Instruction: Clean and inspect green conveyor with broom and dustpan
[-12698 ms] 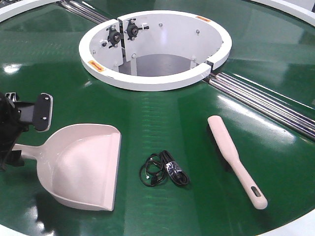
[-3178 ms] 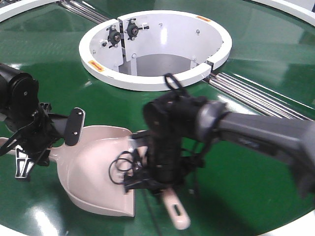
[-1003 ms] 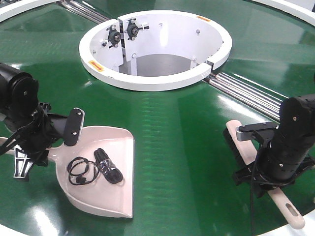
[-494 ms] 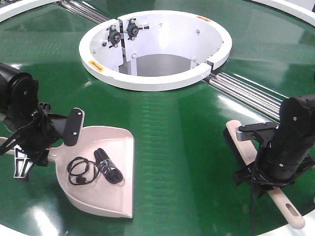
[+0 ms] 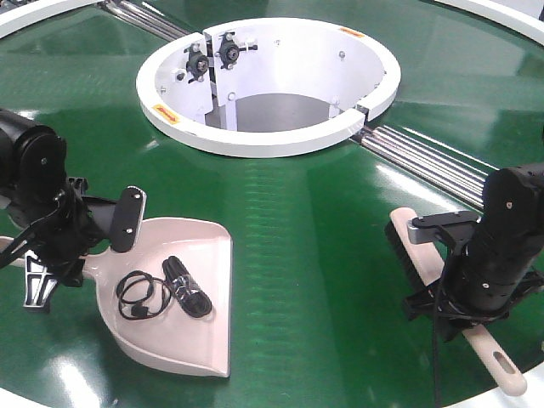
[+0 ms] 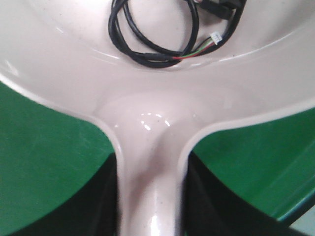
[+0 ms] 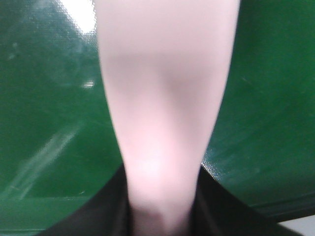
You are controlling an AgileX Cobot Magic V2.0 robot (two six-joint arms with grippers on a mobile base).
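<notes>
The pale pink dustpan (image 5: pixel 191 327) lies on the green conveyor (image 5: pixel 306 238) at the front left, with a coiled black cable (image 5: pixel 166 289) inside it. My left gripper (image 5: pixel 64 255) is shut on the dustpan's handle (image 6: pixel 150 196); the cable (image 6: pixel 157 34) shows in the pan in the left wrist view. The broom (image 5: pixel 421 255) lies at the front right, its slotted handle end (image 5: pixel 501 365) near the belt's edge. My right gripper (image 5: pixel 463 297) is shut on the broom's handle (image 7: pixel 162 123).
The white ring-shaped opening (image 5: pixel 268 81) sits at the back centre. Silver rails (image 5: pixel 450 166) run from it to the right, behind the broom. The belt's white front edge (image 5: pixel 527 393) lies close to the broom's handle end.
Over the last second nothing has visibly moved. Earlier the right arm swept the cable into the dustpan with the broom and then drew back to the right.
</notes>
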